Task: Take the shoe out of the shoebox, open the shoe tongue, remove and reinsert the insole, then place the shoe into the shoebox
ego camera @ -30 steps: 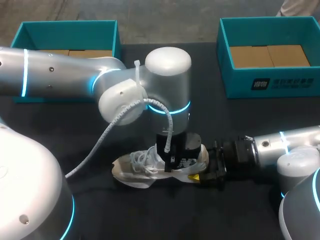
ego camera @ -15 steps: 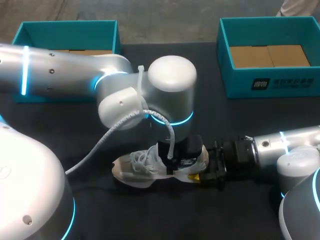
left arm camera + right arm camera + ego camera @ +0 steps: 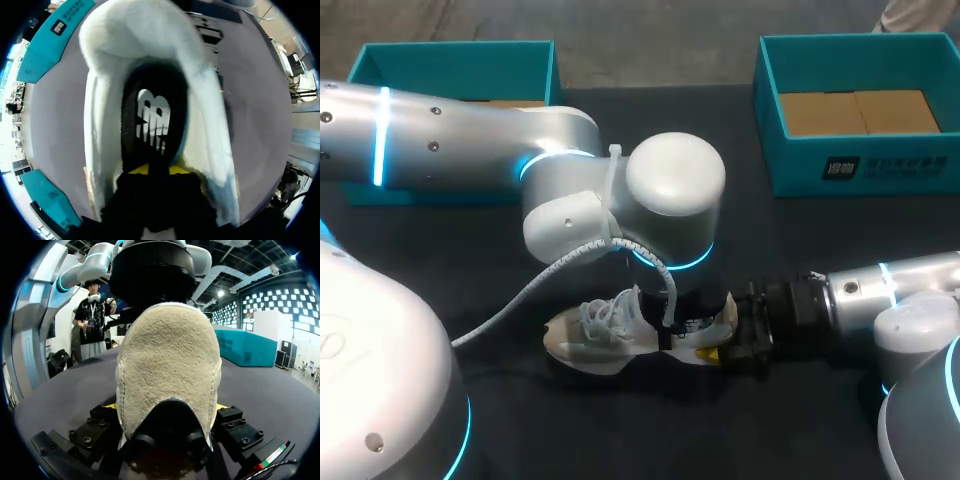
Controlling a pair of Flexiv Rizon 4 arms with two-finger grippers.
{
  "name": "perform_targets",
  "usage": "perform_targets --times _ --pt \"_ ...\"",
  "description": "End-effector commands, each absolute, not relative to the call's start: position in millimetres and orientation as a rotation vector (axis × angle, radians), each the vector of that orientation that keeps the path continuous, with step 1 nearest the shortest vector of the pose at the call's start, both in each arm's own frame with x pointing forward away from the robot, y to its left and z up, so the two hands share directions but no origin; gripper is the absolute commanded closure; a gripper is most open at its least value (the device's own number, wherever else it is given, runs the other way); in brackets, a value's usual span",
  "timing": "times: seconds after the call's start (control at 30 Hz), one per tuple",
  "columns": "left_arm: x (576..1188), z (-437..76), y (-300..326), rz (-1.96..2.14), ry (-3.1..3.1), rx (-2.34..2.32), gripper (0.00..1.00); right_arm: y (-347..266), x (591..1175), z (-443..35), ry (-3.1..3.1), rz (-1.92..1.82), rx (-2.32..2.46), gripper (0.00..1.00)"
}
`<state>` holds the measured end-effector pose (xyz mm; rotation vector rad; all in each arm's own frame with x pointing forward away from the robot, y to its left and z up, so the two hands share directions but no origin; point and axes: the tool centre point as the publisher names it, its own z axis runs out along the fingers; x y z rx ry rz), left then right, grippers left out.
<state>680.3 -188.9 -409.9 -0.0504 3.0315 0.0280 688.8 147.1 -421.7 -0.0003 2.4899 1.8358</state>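
As you scan the head view: left shoebox [image 3: 450, 60] and right shoebox [image 3: 840, 165], teal, each holding brown cardboard [image 3: 855, 110]; shoe [image 3: 610, 335] on the table [image 3: 470, 260], outside both boxes. Left wrist view: left gripper [image 3: 155, 172] inside the shoe, over the black insole [image 3: 152, 120]; you cannot tell its grip. Right wrist view: right gripper [image 3: 167, 407] clamped on the shoe's heel.

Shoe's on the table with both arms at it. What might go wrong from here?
1. The right gripper holds the shoe only by its heel; a pull on the insole by the left gripper may lift or twist the shoe loose.
2. The left arm's cable hangs close to the laces and might snag them.
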Motion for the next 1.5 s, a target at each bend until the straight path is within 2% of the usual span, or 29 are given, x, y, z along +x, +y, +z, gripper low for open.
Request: perform_targets --times 0.03,1.5 --pt "686 -422 -192 0.007 3.061 -0.040 1.00 148 688 -422 2.492 1.831 -0.001 1.00" --pt "673 -348 -172 -0.630 3.439 0.347 1.00 148 688 -422 2.492 1.831 -0.001 1.00"
